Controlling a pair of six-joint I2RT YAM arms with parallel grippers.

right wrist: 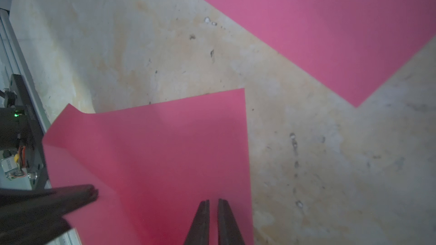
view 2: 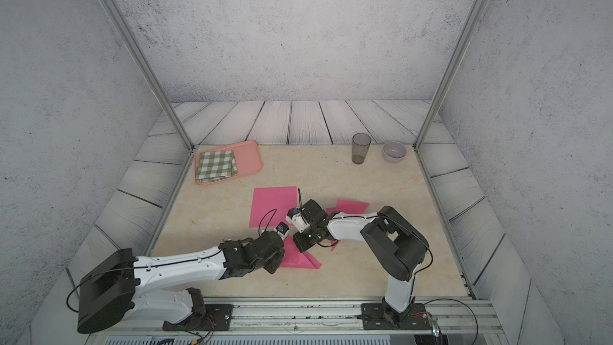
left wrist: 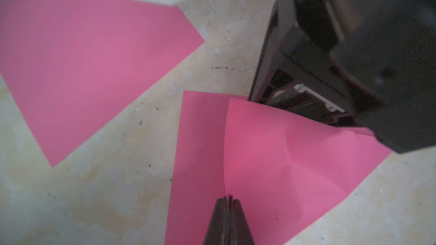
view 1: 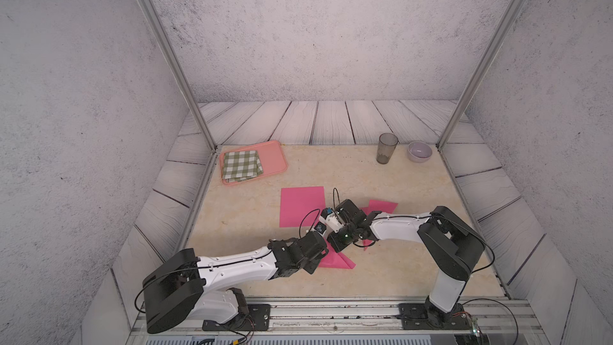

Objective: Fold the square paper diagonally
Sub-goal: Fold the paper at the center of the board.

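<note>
Folded sheet [left wrist: 283,161]: the pink paper you are working. It lies near the middle of the desk [view 1: 414,260], toward the front edge, and in both top views the two wrists hide most of it.
Flap: one layer is turned over the other but bows upward, uncreased. A strip of the lower layer shows beside it, so the edges do not meet.
Left claw [left wrist: 228,200]: closed, its tips pinching the folded sheet where the flap's edge begins.
Right claw [right wrist: 213,205]: jaws a narrow slit apart, poised over the same sheet. You see pink through the gap and nothing gripped.
Spare sheet [view 1: 302,207]: a flat pink square just beyond the folded sheet, toward the far-left corner, and apart from it.
Pink patch [view 1: 383,206]: shows beyond the right forearm. Whether it is a separate sheet cannot be told.
Bystanders: tray [view 1: 282,157] with checked cloth [view 1: 241,166] at the far-left corner; tumbler [view 1: 386,152] and bowl [view 1: 419,151] at the far-right corner, well apart from the work.
Step in hand: by appearance, the fold is made but neither aligned nor pressed.
Next move: you would need the left pinch as an anchor while the right claw brings the flap's corner onto its opposite. It would then flatten the diagonal without dragging the paper.
</note>
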